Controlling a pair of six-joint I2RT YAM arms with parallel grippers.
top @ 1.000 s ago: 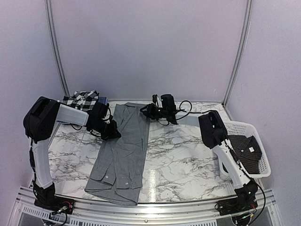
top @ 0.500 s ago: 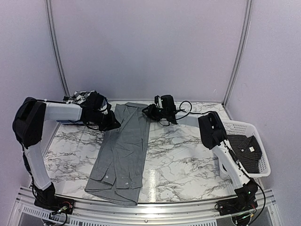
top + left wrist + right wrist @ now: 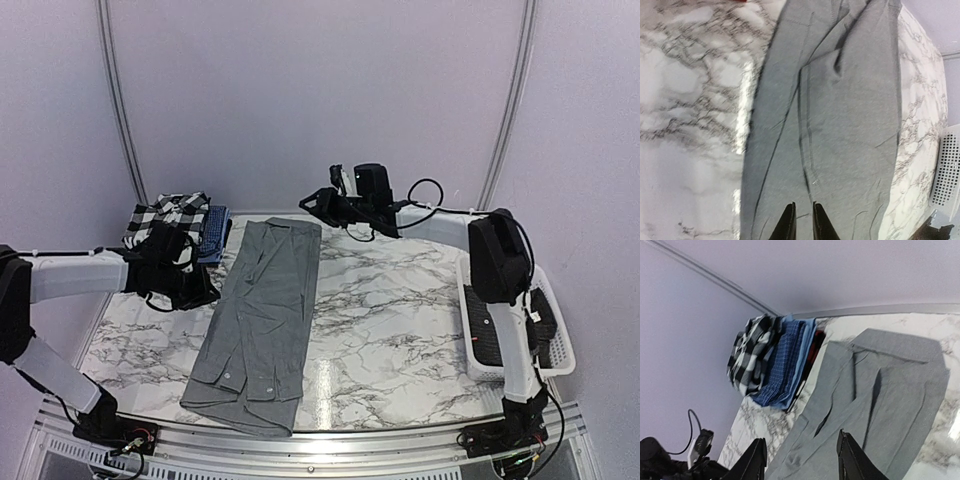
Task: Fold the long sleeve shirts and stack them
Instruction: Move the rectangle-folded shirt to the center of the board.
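Observation:
A plain mid-grey shirt (image 3: 262, 318) lies on the marble table (image 3: 390, 330), folded into a long strip with its collar end at the back. My left gripper (image 3: 204, 291) hovers by the strip's left edge; in the left wrist view its fingers (image 3: 787, 224) stand a narrow gap apart over the grey cloth (image 3: 850, 120), holding nothing. My right gripper (image 3: 312, 200) hangs raised above the collar end, open and empty (image 3: 802, 462). A black-and-white checked shirt (image 3: 168, 212) and a blue one (image 3: 214, 228) sit stacked at the back left. A dark shirt (image 3: 482, 330) lies in the basket.
The white slatted basket (image 3: 560, 362) stands at the table's right edge, partly hidden by the right arm. Grey walls with metal posts close in the back and sides. A cable (image 3: 430, 190) loops off the right wrist.
The left gripper has let go of the grey shirt's edge and drawn back leftward and higher. The right gripper has lifted off the collar end and its jaws have widened.

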